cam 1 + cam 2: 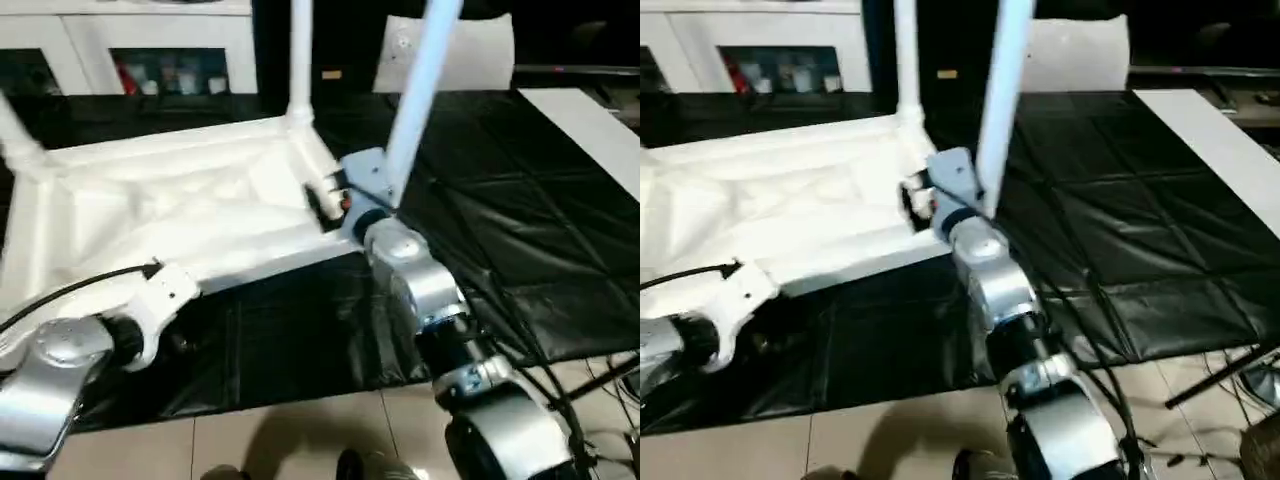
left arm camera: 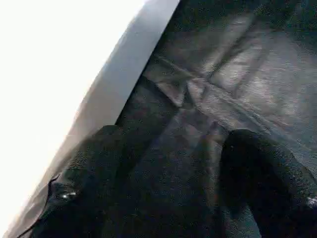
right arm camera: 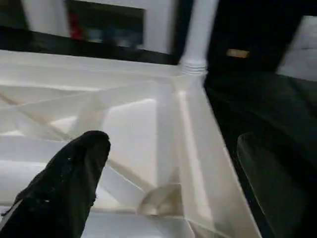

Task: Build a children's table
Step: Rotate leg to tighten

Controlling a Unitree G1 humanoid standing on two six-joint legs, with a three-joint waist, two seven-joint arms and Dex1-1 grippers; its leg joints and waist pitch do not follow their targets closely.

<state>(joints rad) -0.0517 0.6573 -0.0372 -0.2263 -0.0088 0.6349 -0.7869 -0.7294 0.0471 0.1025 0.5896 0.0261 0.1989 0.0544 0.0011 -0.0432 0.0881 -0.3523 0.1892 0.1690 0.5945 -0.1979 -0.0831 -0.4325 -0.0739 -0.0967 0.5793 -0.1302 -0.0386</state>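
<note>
Nearest to me, my two silver forearms reach out over a pale tiled floor [image 1: 300, 430]. Just beyond the tiles lies a black quilted mat [image 1: 500, 250], and the upturned tabletop [image 1: 150, 215] rests on it, ribbed underside up.

My left pincer [image 2: 168, 183] hangs low at the tabletop's near rim, over the mat. In the left wrist view its two black fingers [image 2: 84, 168] stand apart with only mat between them, and the white rim runs just beside one of them. It is open and holds nothing.

My right pincer [image 3: 173, 173] sits at the near right corner of the tabletop. In the right wrist view its fingers [image 3: 69, 183] are spread wide: one is over the ribbed underside, the other over the mat outside the rim. The corner socket [image 3: 161, 198] lies between them, with nothing gripped.

A white leg [image 1: 420, 90] rises just beside my right wrist, leaning a little to the right; its foot is hidden behind my wrist, so I cannot tell whether it is seated. Further off, a second leg [image 1: 300, 55] stands upright in the far right corner socket. At the far left corner, a third leg [image 1: 15, 135] slants out of view.

Beyond the tabletop, a white panel stands upright behind the mat, and a long white board strip [image 1: 590, 125] runs along the right. At the back stands a white cabinet [image 1: 130, 40] with glass doors.
</note>
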